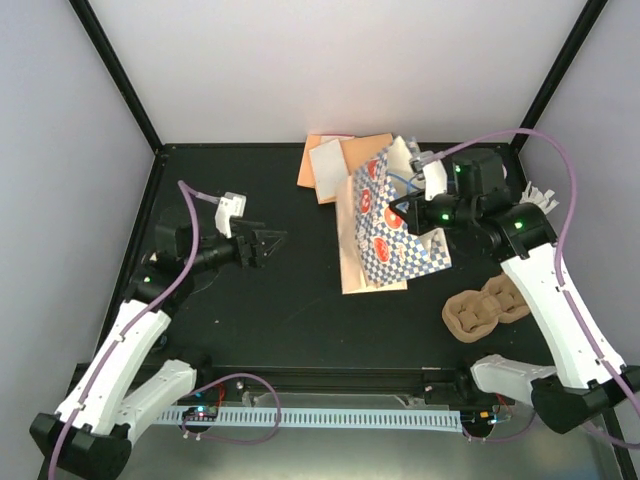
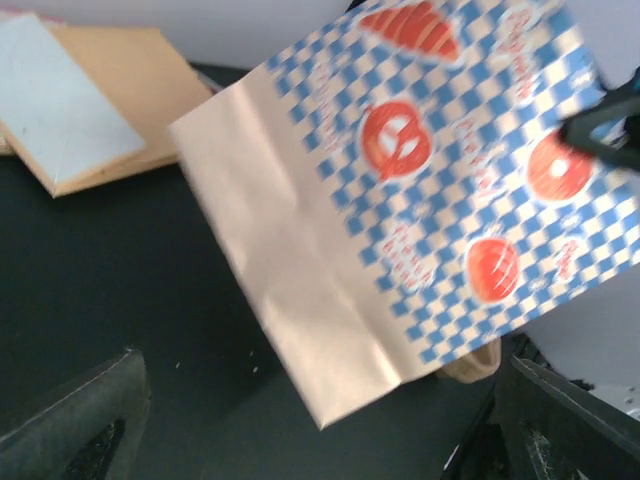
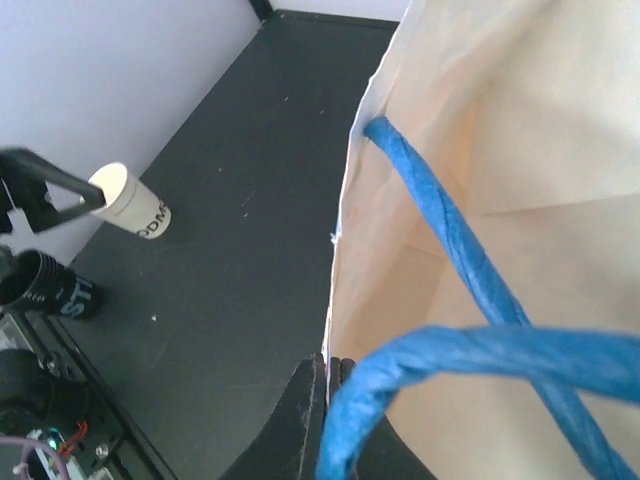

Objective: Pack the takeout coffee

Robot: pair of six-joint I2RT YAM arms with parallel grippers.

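Observation:
I cannot pick out the takeout coffee for sure. In the right wrist view a small pale cylinder (image 3: 130,207) with dark lettering shows beside the left arm's finger; whether it is the cup or an arm part I cannot tell. A paper bag (image 1: 388,225) with blue checks and red prints hangs tilted right of centre. My right gripper (image 1: 428,213) is shut on the bag's rim (image 3: 335,300), next to the blue handle (image 3: 450,250). My left gripper (image 1: 268,245) hangs open and empty, apart from the bag's plain base (image 2: 290,270).
A brown moulded-pulp carrier (image 1: 485,308) lies at the front right. Flat orange and cream paper pieces (image 1: 335,163) lie at the back, behind the bag. Walls close the table on the left, back and right.

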